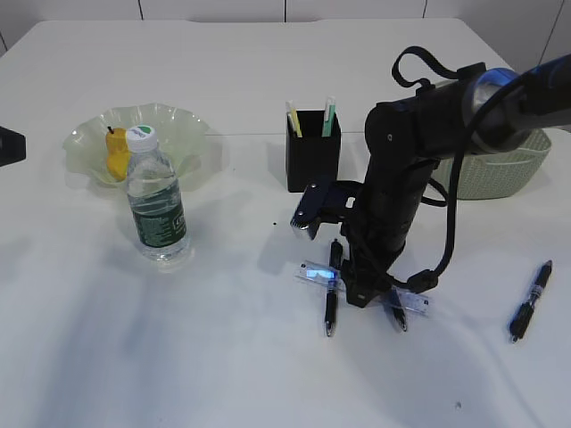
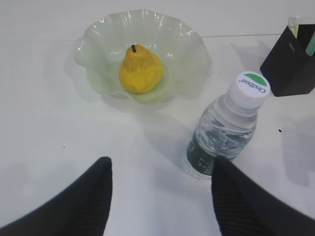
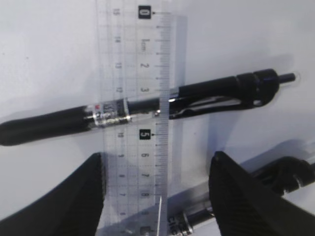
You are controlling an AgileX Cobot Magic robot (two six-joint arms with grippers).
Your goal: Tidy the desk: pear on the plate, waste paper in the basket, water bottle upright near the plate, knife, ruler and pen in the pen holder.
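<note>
Ruler (image 3: 135, 123) overlies a pen (image 3: 147, 108) in the right wrist and exterior high views.

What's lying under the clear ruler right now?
Two black pens lie under the clear ruler: one pen crosses beneath it in full view; a second pen runs beneath its near end, partly hidden by the right end effector.

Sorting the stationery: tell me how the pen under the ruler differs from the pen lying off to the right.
The pen under the ruler is crossed by the clear ruler, with the right gripper over it; the right pen lies alone and bare. The first points nearly straight toward the camera; the right one slants. Both are dark, lying flat on the table, outside the pen holder.
</note>
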